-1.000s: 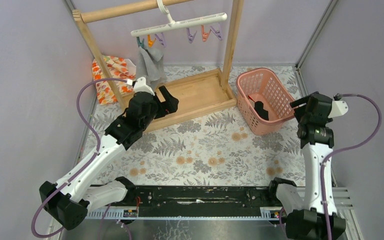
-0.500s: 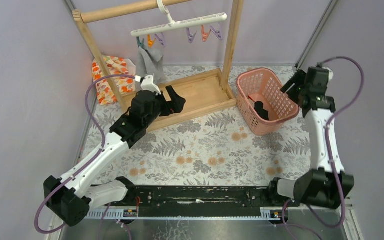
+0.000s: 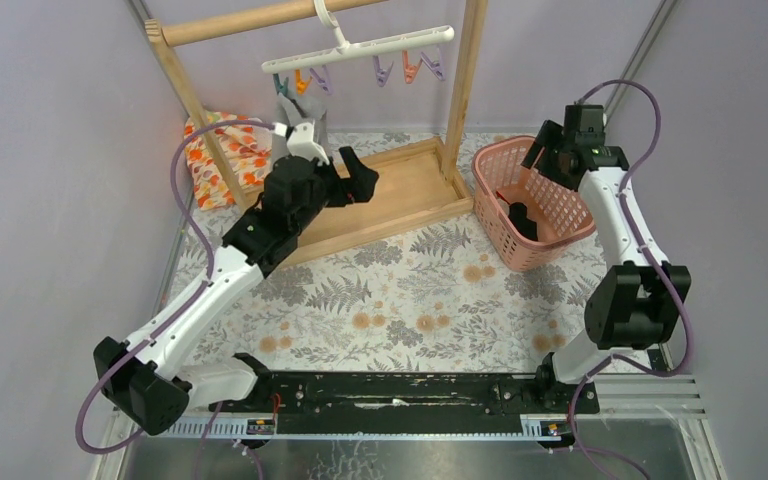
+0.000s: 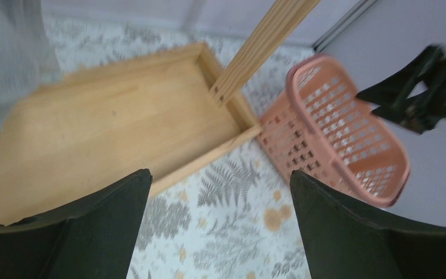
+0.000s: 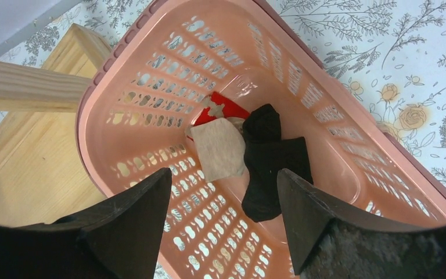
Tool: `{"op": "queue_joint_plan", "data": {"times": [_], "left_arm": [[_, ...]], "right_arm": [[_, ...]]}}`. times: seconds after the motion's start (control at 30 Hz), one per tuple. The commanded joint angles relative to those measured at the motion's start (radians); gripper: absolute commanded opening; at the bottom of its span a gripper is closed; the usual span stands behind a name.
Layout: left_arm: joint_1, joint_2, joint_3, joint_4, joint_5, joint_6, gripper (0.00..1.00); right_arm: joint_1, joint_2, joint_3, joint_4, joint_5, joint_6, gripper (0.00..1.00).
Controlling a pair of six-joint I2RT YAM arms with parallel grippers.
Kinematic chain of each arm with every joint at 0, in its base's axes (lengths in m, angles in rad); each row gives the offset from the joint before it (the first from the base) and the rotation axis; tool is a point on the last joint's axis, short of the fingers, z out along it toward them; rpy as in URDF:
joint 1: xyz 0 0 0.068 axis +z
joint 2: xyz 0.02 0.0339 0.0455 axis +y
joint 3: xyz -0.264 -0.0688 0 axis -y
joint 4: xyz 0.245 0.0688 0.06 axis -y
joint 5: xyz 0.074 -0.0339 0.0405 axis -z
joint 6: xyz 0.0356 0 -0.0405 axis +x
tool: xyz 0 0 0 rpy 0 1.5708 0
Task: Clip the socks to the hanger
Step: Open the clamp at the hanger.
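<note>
The white hanger (image 3: 360,50) hangs by its hook from the wooden rail, with pastel clips along it. A grey sock (image 3: 305,115) hangs from its left end. A beige sock with a red end (image 5: 220,148) and a black sock (image 5: 273,163) lie in the pink basket (image 5: 180,87). Only the black one and a bit of the other's red end show in the top view (image 3: 522,220). My right gripper (image 5: 223,180) is open and empty, just above the basket's back rim (image 3: 550,155). My left gripper (image 3: 355,178) is open and empty above the wooden base tray (image 4: 122,116).
The wooden frame's right post (image 3: 465,80) stands between the tray (image 3: 400,190) and the basket (image 3: 530,250). An orange-and-white flower-patterned cloth (image 3: 225,150) lies at the back left. Purple walls close in on three sides. A fern-patterned mat (image 3: 410,290) covers the table.
My right arm has swung from the basket's right side to above its back rim. My left arm has moved farther back and to the right, over the tray.
</note>
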Motion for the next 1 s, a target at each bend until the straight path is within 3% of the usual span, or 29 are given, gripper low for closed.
{"op": "queue_joint_plan", "data": {"times": [0.0,0.13,0.27,0.4,0.6,0.73,0.97], "left_arm": [[0.005,0.028,0.130,0.078,-0.028,0.071,0.97],[0.005,0.037,0.162,0.113,0.000,0.119,0.97],[0.026,0.033,0.167,0.163,0.114,0.155,0.95],[0.039,0.008,0.167,0.169,0.131,0.181,0.96],[0.039,-0.028,0.158,0.204,0.075,0.241,0.97],[0.038,0.014,0.248,0.204,0.079,0.267,0.97],[0.025,0.103,0.327,0.339,0.061,0.289,0.96]], "right_arm": [[0.053,-0.036,0.027,0.097,-0.033,-0.048,0.74],[0.121,-0.142,0.004,0.241,-0.284,-0.154,0.55],[0.147,-0.238,-0.083,0.433,-0.564,-0.190,0.55],[0.149,-0.285,-0.158,0.520,-0.709,-0.169,0.55],[0.154,-0.317,-0.167,0.516,-0.664,-0.167,0.55],[0.155,-0.354,-0.218,0.549,-0.599,-0.146,0.55],[0.175,-0.426,-0.318,0.721,-0.539,-0.095,0.53]]}}
